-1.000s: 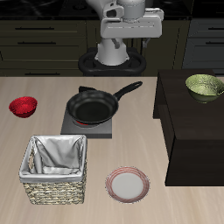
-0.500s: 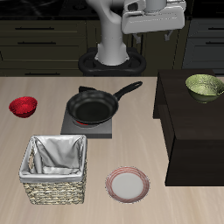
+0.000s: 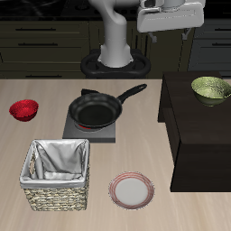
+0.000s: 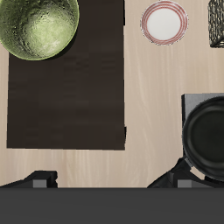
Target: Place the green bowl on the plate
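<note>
The table (image 3: 54, 90) carries everything else, a pale wooden surface with a dark raised block (image 3: 200, 122) standing on it along one side edge. The woven basket (image 3: 58, 175) with a grey cloth lining sits near the table's front edge, toward the corner opposite the block. The black frying pan (image 3: 96, 109) rests on a grey square stove plate (image 3: 92, 126) around the table's middle, its handle pointing back toward the block. The plate (image 3: 132, 189), pink-rimmed with a pale centre, lies flat close to the front edge, between the basket and the block, and nothing is on it. The green bowl (image 3: 211, 88) stands upright on the block's top, near that block's back edge, well apart from the plate. A small red bowl (image 3: 23, 109) sits near the side edge farthest from the block. The gripper (image 3: 170, 34) hangs high above the table's back edge, touching nothing; in the wrist view only the dark tips of its fingers (image 4: 42, 179) show at the frame's border, seemingly spread wide apart with nothing between them.
</note>
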Tool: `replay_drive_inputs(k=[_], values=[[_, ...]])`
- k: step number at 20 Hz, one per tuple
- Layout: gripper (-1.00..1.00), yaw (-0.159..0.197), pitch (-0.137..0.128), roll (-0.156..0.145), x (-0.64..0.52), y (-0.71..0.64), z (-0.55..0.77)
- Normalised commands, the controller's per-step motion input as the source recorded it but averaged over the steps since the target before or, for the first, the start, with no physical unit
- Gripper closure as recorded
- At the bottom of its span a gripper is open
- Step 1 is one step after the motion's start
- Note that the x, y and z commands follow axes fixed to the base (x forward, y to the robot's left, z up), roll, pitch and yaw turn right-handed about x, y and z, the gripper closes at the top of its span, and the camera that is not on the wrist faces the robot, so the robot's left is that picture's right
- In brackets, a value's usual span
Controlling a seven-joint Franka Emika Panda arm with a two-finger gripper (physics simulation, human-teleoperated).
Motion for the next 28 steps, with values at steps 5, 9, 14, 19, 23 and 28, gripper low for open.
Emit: replay_drive_inputs(k=[5, 9, 14, 19, 23, 28], values=[[-1.00, 0.030, 0.027, -0.050, 0.33, 0.10, 0.00], [-1.00, 0.014, -0.005, -0.033, 0.19, 0.05, 0.07], [-1.00, 0.001, -0.010, -0.007, 0.17, 0.20, 0.13], [-1.00, 0.023, -0.026, 0.004, 0.17, 0.29, 0.09], [-1.00, -0.003, -0.028, -0.001, 0.25, 0.16, 0.10], [-1.00, 0.010, -0.038, 0.000, 0.29, 0.18, 0.10]])
